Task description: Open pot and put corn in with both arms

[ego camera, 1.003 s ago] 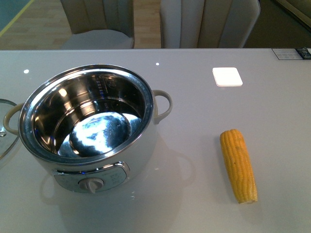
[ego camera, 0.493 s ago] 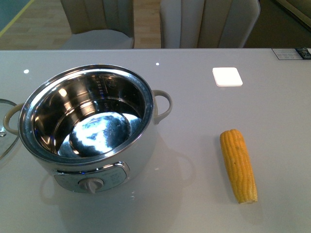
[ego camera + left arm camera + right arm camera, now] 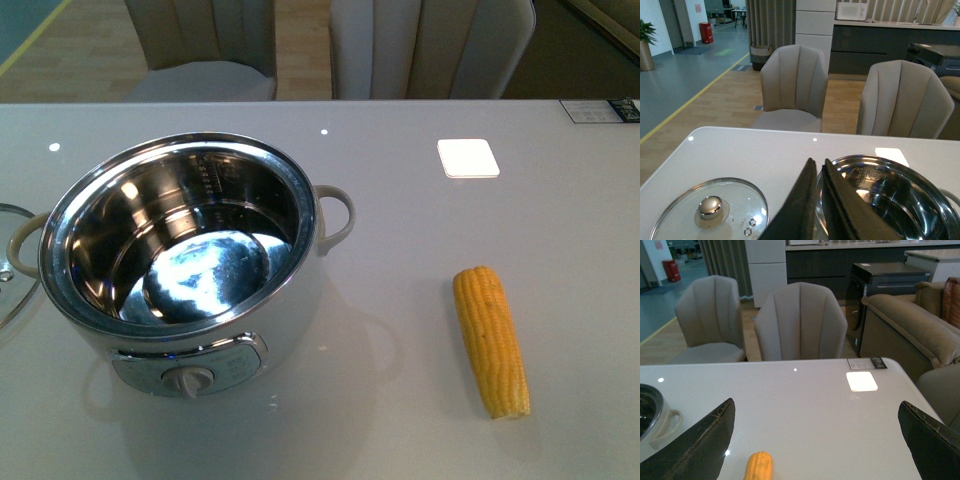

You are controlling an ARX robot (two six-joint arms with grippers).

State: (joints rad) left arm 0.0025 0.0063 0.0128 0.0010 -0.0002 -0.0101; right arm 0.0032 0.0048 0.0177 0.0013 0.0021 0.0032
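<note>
pot (image 3: 296,318) is being seen uncovered on the table (image 3: 400,230), with the glass lid (image 3: 735,200) lying flat just beside it on the left. corn (image 3: 491,340) is lying on the table, well apart to the pot's right. left gripper (image 3: 818,164) jaws are being held pressed together, gripping nothing, between lid and pot rim. right gripper (image 3: 816,412) jaws are being held spread wide short of the corn.

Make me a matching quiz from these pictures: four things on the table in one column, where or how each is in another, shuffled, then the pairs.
1. pot
2. corn
3. glass lid
4. white square pad

A. lies on the table right of the pot
B. far side of the table, beyond the corn
C. uncovered, steel bowl empty
D. flat on the table left of the pot

Pairs: 1-C, 2-A, 3-D, 4-B.
</note>
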